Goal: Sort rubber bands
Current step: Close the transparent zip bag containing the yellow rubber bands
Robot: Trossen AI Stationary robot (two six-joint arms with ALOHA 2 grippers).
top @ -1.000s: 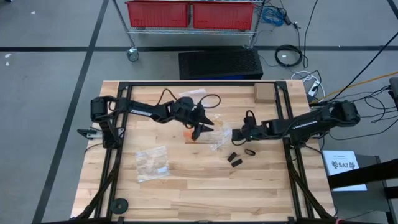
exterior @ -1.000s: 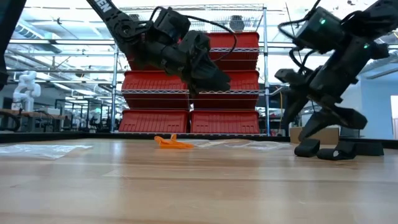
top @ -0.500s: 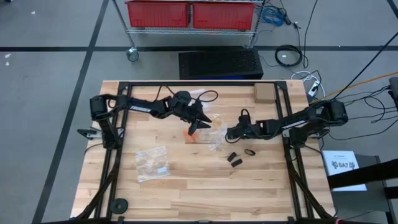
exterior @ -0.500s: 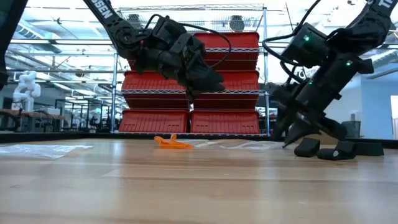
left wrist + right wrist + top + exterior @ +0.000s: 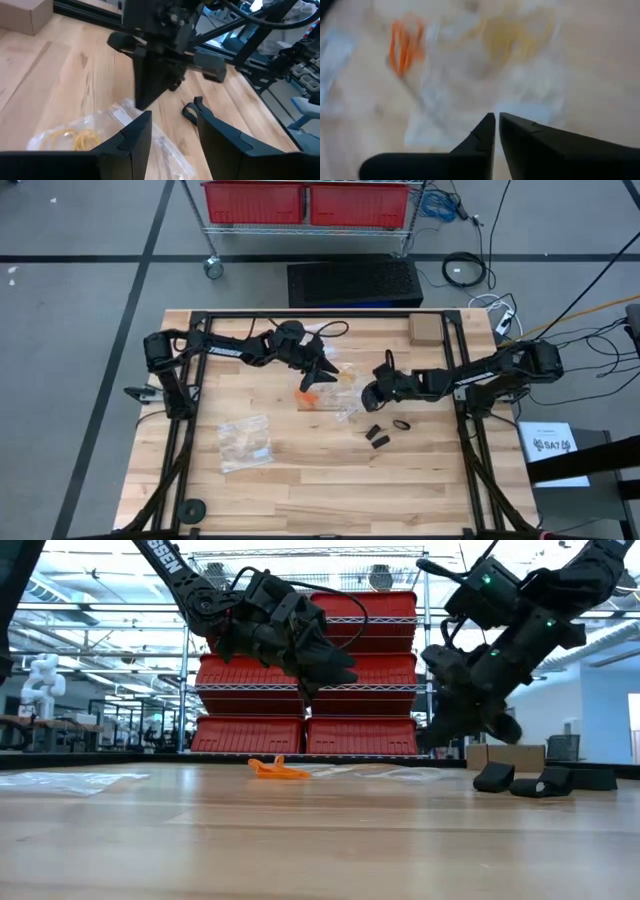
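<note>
Right wrist view shows my right gripper nearly shut, empty, above the clear bag beside the orange rubber bands; dropping now, I might snag plastic.

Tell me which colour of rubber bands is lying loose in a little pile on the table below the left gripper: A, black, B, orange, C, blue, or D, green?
B: the small pile of rubber bands on the wooden table below the left gripper is orange, and the low view shows the same orange heap.
</note>
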